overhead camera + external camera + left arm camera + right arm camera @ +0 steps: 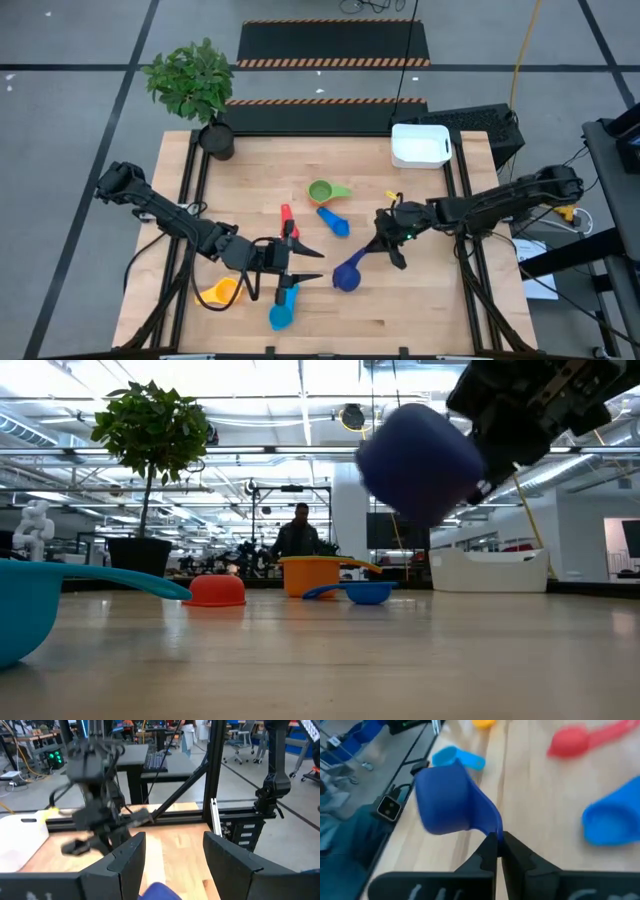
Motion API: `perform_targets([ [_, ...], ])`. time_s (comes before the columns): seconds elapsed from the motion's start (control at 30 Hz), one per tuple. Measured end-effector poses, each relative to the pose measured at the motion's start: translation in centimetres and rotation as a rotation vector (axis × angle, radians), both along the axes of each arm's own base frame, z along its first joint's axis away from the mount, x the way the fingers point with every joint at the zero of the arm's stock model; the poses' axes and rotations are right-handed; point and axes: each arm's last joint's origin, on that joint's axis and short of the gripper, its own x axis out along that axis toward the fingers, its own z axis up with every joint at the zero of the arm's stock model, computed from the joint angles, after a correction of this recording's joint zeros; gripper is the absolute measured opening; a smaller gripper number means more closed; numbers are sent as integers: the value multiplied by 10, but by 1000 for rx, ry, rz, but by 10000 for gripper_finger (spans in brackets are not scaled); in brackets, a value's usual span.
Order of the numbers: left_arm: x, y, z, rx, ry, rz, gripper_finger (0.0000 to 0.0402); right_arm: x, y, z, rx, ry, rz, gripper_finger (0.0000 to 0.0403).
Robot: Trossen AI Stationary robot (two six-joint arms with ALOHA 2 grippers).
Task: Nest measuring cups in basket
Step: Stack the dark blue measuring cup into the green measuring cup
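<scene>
The dark blue measuring cup is in the air, shown high above the table in the low view, with my right gripper shut on it. My left gripper is open just to its left, fingers pointing right, touching nothing; the cup's edge shows below its fingers. Resting on the table are the red cup, medium blue cup, yellow cup, orange cup and light blue cup. The white basket sits at the far right. My right gripper pinches the dark blue cup's handle between its two fingers, at their free ends. It comes slanting down from the table's right. The cup is lifted clear of the table, tilted, with its bowl jutting out beyond the fingertips.
A potted plant stands at the table's far left corner. Black frame rails run along both sides of the table. A big black box stands behind the basket. A person stands far off in the room. Bare wood lies near right.
</scene>
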Motion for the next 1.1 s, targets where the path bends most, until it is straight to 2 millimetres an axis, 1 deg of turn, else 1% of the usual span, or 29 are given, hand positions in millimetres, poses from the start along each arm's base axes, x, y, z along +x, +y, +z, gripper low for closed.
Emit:
perform_targets([
  [0.3,1,5,-6,53,52,11,202,-12,-4,26,-225,-224,86,0],
  [0.53,6,16,-9,128,82,37,202,-19,-18,44,-393,-359,19,0],
  [0.7,8,29,-9,212,98,63,202,-20,-29,50,-537,-425,-11,0],
  [0.77,3,36,-6,241,126,86,202,-20,-35,51,-606,-427,-57,0],
  [0.9,-7,55,7,231,141,153,202,-17,-46,54,-735,-432,-155,0],
  [1.1,-22,75,6,249,268,200,202,-7,-62,56,-894,-493,-203,0],
])
